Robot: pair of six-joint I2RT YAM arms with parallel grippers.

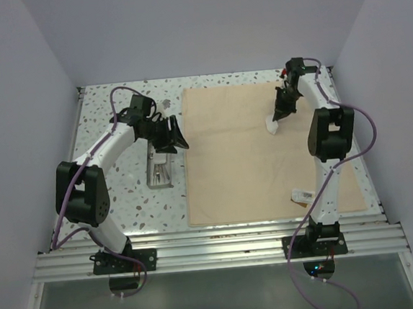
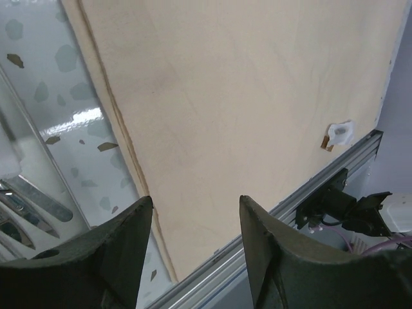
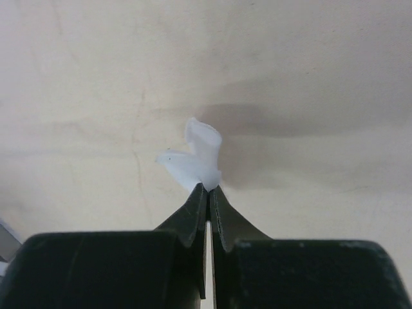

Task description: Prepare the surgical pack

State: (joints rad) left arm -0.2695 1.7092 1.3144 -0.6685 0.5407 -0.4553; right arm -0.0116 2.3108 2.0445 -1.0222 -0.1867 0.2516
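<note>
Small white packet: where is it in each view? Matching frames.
Top external: small white packet on the near-right part of the tan cloth sheet.
Left wrist: right of frame, on the cloth near its edge.
Right wrist: not in view; only white gauze in the right gripper.
Shared landmark: the tan cloth sheet, in all three.

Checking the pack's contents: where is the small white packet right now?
In the top view, the small white packet lies on the tan cloth near its near right corner, close beside the right arm.
</note>
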